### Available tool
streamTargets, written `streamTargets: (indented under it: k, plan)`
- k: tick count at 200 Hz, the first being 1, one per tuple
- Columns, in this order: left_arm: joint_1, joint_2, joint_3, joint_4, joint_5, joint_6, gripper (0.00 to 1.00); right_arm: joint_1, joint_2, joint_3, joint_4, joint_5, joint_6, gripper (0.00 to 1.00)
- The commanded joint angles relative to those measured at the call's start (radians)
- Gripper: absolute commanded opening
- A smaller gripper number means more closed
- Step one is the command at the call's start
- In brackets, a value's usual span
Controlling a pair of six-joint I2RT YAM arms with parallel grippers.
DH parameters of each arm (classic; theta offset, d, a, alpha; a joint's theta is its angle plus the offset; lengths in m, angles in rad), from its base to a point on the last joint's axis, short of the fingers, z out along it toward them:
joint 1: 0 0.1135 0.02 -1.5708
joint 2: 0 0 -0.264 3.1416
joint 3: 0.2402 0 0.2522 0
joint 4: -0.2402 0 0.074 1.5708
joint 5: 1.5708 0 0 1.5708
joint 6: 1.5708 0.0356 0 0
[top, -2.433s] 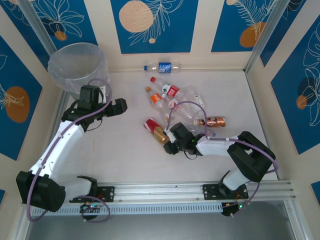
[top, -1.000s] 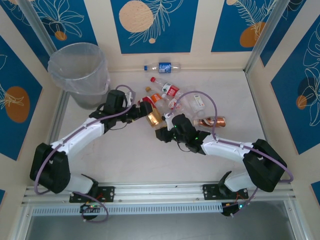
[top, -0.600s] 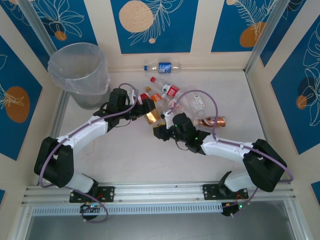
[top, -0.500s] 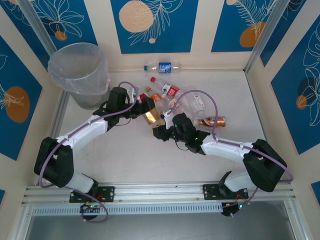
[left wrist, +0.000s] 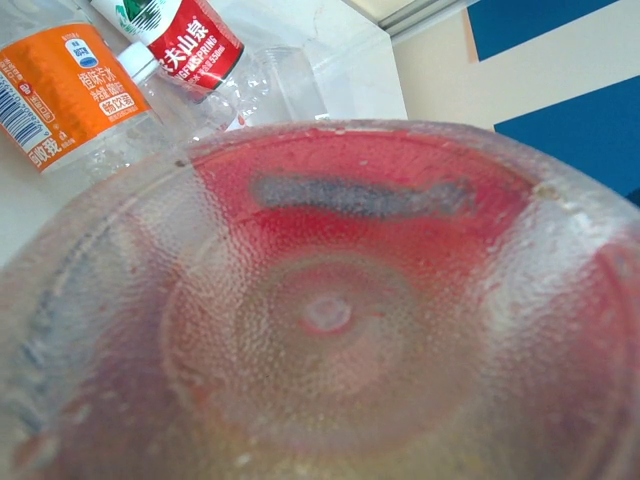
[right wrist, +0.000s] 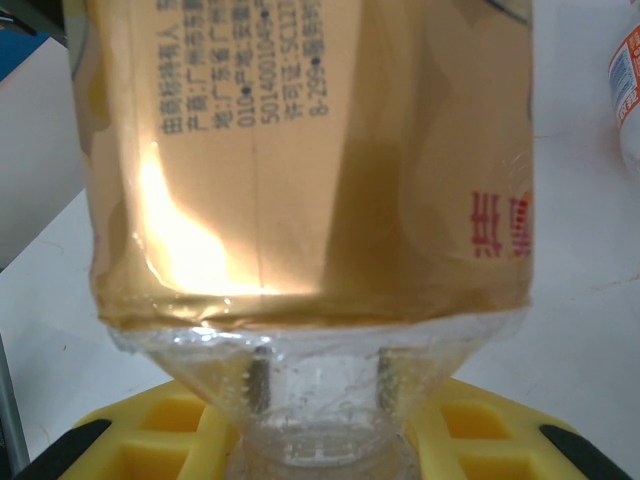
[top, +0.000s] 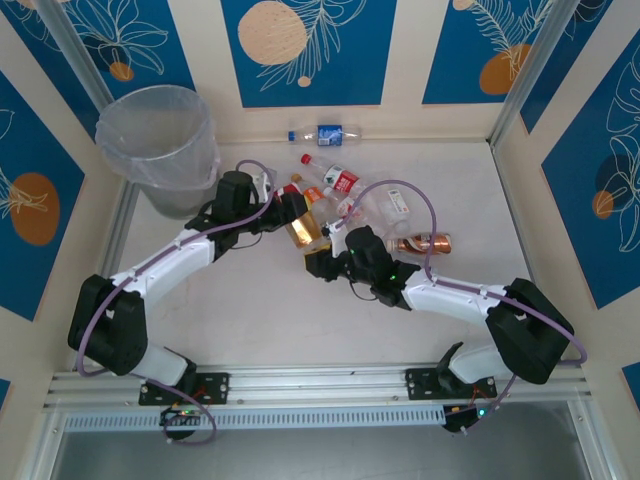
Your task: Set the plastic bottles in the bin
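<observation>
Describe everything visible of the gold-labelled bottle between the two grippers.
The bottle is clear, dimpled plastic with a gold label printed in dark and red characters, and red shows through its round base. Its neck is clamped in the right gripper, and its base points at the left gripper, close up.

My left tool (top: 290, 213) has swung from beside the bin (top: 125, 160) at upper left to frame centre. There it meets the gold-labelled bottle (top: 305, 232), which my right tool (top: 318, 262) carried up-left from lower centre.
</observation>
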Motion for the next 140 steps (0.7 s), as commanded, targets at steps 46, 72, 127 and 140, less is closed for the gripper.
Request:
streamTargets:
  k: [46, 72, 127, 140]
  plan:
    - [0.008, -0.034, 0.043, -0.089, -0.049, 0.109, 0.43, 0.008, -0.019, -0.016, -0.006, -0.015, -0.004, 0.09]
    - [0.007, -0.03, 0.043, -0.075, -0.021, 0.111, 0.38, 0.008, -0.017, -0.011, -0.003, -0.018, -0.003, 0.13]
    - [0.006, -0.025, 0.043, -0.06, -0.022, 0.106, 0.3, 0.001, -0.018, -0.007, 0.025, -0.018, 0.03, 0.17]
    - [0.008, -0.027, 0.052, -0.073, -0.031, 0.111, 0.29, -0.002, -0.021, -0.01, 0.024, -0.013, 0.039, 0.3]
